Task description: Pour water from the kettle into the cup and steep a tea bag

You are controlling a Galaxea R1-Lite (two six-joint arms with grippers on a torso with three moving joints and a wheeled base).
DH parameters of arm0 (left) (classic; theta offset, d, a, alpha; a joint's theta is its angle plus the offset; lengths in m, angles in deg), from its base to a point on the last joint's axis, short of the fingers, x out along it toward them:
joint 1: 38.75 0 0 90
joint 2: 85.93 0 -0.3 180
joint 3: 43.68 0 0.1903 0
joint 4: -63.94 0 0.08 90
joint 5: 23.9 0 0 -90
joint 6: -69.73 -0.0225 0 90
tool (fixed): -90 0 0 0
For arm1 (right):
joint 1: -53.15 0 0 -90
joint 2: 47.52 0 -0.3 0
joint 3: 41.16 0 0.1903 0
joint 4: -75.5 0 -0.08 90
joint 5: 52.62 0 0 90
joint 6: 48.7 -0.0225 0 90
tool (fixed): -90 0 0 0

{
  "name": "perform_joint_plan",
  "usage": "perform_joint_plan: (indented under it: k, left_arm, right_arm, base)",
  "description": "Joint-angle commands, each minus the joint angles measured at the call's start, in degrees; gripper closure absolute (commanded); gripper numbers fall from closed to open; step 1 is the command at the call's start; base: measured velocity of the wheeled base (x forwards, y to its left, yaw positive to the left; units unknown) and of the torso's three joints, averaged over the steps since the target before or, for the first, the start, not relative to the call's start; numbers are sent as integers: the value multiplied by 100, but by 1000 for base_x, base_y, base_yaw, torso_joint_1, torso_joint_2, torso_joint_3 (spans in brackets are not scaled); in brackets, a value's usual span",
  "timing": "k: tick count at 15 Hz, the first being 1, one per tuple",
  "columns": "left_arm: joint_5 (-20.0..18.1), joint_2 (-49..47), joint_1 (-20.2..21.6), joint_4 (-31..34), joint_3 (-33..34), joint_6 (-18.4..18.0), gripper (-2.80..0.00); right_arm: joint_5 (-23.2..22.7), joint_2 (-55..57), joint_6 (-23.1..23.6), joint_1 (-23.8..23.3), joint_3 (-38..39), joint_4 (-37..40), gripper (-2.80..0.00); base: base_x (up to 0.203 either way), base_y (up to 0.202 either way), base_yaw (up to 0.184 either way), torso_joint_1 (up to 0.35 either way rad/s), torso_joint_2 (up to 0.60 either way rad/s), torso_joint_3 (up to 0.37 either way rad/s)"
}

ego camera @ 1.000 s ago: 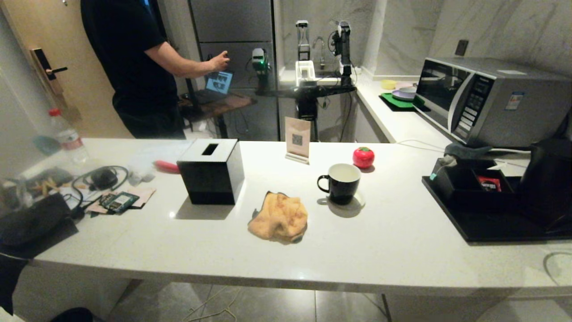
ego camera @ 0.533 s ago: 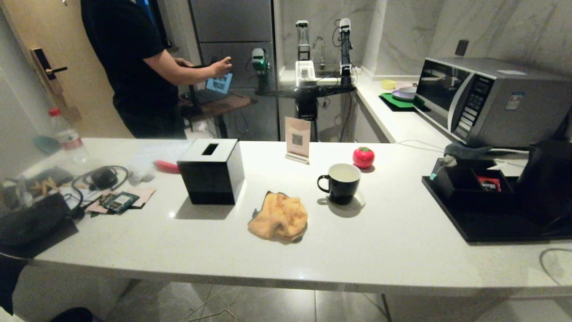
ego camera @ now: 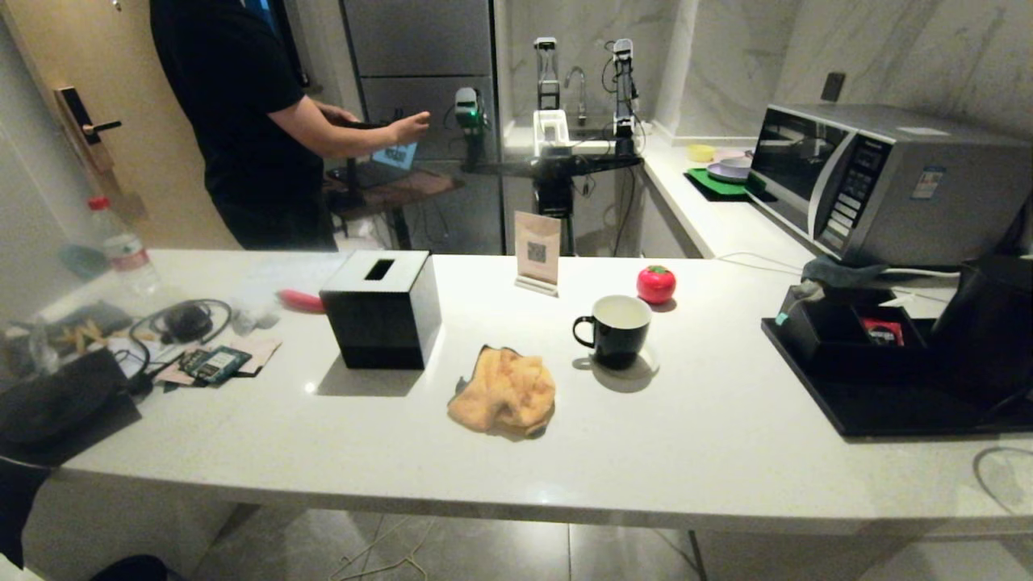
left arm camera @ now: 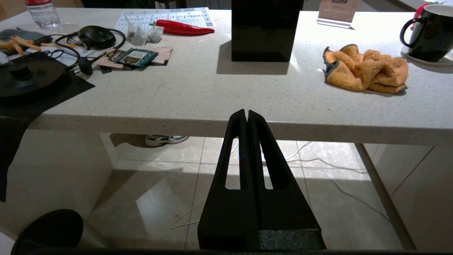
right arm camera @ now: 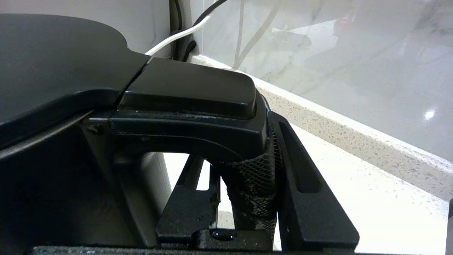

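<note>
The black kettle [ego camera: 991, 323] stands at the counter's far right, cut off by the head view's edge. In the right wrist view my right gripper [right arm camera: 244, 152] is shut on the kettle's textured loop handle [right arm camera: 253, 177], one finger on each side. The black cup [ego camera: 615, 329] with a white inside stands on a saucer mid-counter, handle to the left, and also shows as the cup [left arm camera: 430, 33] in the left wrist view. A red sachet [ego camera: 881, 331] lies in the low black box; whether it is the tea bag I cannot tell. My left gripper [left arm camera: 246, 112] hangs shut and parked above the level of the counter's front edge.
An orange cloth [ego camera: 504, 391] lies left of the cup, a black tissue box [ego camera: 383, 307] beyond it. A red tomato-shaped object [ego camera: 656, 284] sits behind the cup. The black tray [ego camera: 871, 407] and the microwave [ego camera: 880, 181] fill the right. A person [ego camera: 242, 121] stands behind the counter.
The kettle's dark shape at the right edge sits slightly lower than a second ago. The person behind the counter has shifted an arm. The cup has not moved.
</note>
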Motion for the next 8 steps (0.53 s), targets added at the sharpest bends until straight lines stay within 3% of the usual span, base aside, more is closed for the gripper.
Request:
perform_joint_plan:
  k: [1, 2, 8]
  left_arm:
    - [2, -5, 2, -1, 1, 5, 0]
    - [2, -5, 2, -1, 1, 5, 0]
    - [2, -5, 2, -1, 1, 5, 0]
  right_arm:
    - [7, 28, 13, 2, 10, -35, 0]
    - [-1, 28, 13, 2, 10, -35, -280]
    - [-2, 3, 11, 10, 10, -44, -280]
  base:
    - [0, 0, 0, 0, 0, 0]
    - [0, 0, 0, 0, 0, 0]
    - [0, 0, 0, 0, 0, 0]
